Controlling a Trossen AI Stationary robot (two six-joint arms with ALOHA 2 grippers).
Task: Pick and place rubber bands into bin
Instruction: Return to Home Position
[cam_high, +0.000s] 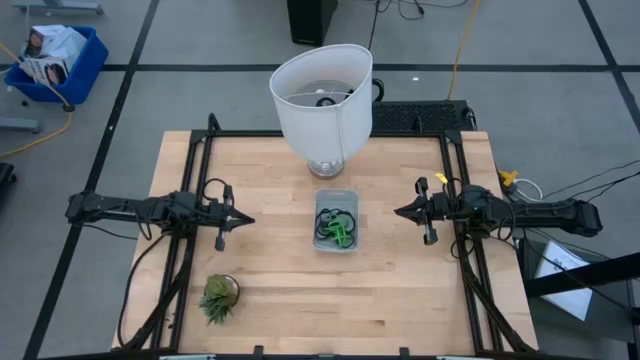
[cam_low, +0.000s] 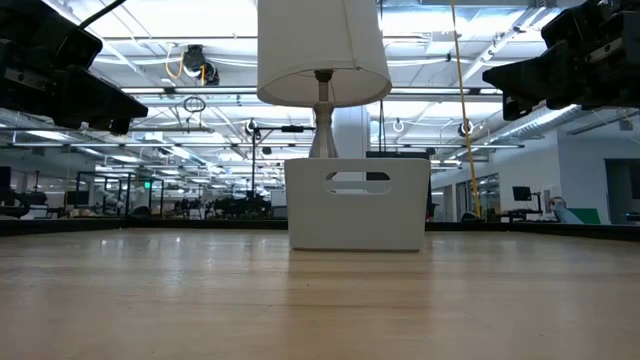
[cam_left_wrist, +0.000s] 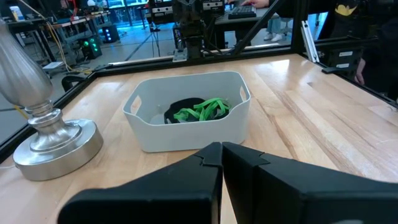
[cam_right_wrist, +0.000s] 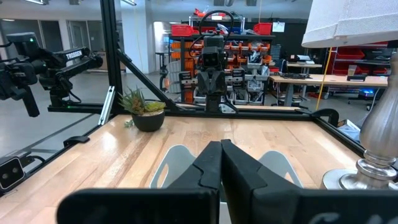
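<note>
1. Left pincer (cam_high: 238, 218) hangs high over the left side of the table (cam_high: 420, 300). Its fingers are pressed together on nothing, its tip points inward at the bin, and it is well apart from it.
2. Right pincer (cam_high: 403, 211) mirrors it over the right side. It too is pressed together and empty, aimed inward and well apart from the bin.
3. Between the two tips, at mid-table, the bin (cam_high: 319, 243) sits flat on the boards, with neither arm touching it.
4. The bands (cam_left_wrist: 202, 111) lie inside the bin, a green tangle on top of dark loops. No band shows outside it in the high view.
5. Just beyond the bin stands the lamp (cam_high: 322, 95). Its base is near the bin's far end but apart from it, as the left wrist view shows.
6. Farther off, at the front left corner, is the plant (cam_high: 218, 297), clear of both arms.
7. Step in hand, as I judge it: the picking looks done, and the arms are in or near their rest pose, the closing move of the task.
8. The next move calls for little. Each arm should settle level at its own side and keep its tip high, clear of the lamp's shade and the bin's rim. If a band turns up hidden behind the lamp base, the nearer arm would need to reopen and reach for it.
</note>
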